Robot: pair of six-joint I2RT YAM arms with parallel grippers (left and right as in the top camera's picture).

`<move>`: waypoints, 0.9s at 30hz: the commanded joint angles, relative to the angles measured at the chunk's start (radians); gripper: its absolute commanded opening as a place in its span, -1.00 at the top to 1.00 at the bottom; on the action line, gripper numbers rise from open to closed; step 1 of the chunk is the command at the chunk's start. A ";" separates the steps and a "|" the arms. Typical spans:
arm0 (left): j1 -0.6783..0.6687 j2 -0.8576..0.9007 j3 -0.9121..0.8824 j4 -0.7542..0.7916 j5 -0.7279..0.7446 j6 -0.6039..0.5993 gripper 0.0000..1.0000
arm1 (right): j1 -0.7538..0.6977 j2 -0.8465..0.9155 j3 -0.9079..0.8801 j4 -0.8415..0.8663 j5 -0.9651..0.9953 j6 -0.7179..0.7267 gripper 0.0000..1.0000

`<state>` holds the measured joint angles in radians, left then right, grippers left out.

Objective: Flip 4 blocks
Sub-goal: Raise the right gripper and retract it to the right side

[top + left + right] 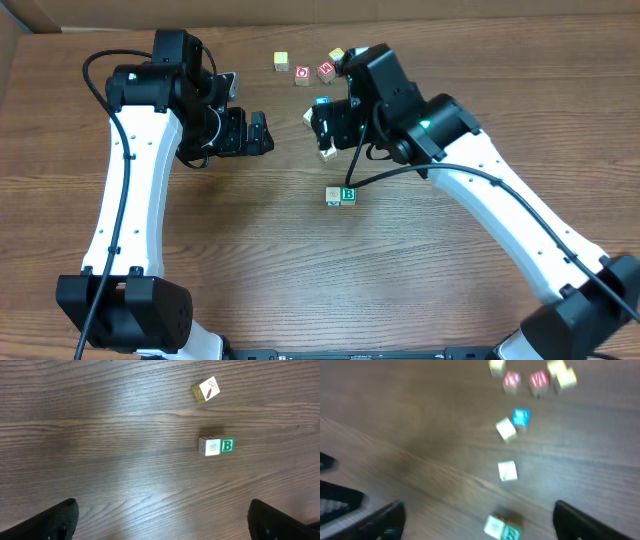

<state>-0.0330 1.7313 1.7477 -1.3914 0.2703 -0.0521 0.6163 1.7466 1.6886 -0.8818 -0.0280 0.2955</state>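
Overhead: the green "B" block (348, 195) touches a cream block (333, 196) mid-table.
Left wrist: the left gripper (166, 521) is spread wide and empty. Beyond the pair lies a block with a dark diagonal mark (206, 389).
Right wrist, blurred: the right gripper (481, 519) is spread and empty. A pale block (506, 429) sits just beside the blue-printed cube (520, 417).

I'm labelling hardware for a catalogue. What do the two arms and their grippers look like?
The left arm and right arm each have long white links with bulky black joints and black bases. A black cable runs along each, and a green light glows on each. The jaws are black.
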 commanded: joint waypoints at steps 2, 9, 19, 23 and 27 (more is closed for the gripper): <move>-0.006 0.008 0.028 0.002 0.014 -0.007 -1.00 | -0.035 0.024 -0.007 -0.042 0.055 0.095 -1.00; -0.006 0.008 0.028 0.002 0.014 -0.007 -1.00 | -0.233 0.023 -0.007 -0.138 0.027 0.102 -1.00; -0.006 0.008 0.028 0.134 0.019 -0.008 -1.00 | -0.497 0.023 -0.007 -0.212 0.027 0.101 -1.00; -0.007 0.008 0.028 0.202 0.064 -0.062 -1.00 | -0.542 0.023 -0.007 -0.212 0.027 0.101 -1.00; -0.026 0.010 0.010 0.187 0.276 -0.086 -1.00 | -0.556 0.023 -0.007 -0.212 0.027 0.101 -1.00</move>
<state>-0.0357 1.7313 1.7481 -1.1988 0.3767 -0.0986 0.0650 1.7817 1.6802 -1.0992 0.0002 0.3923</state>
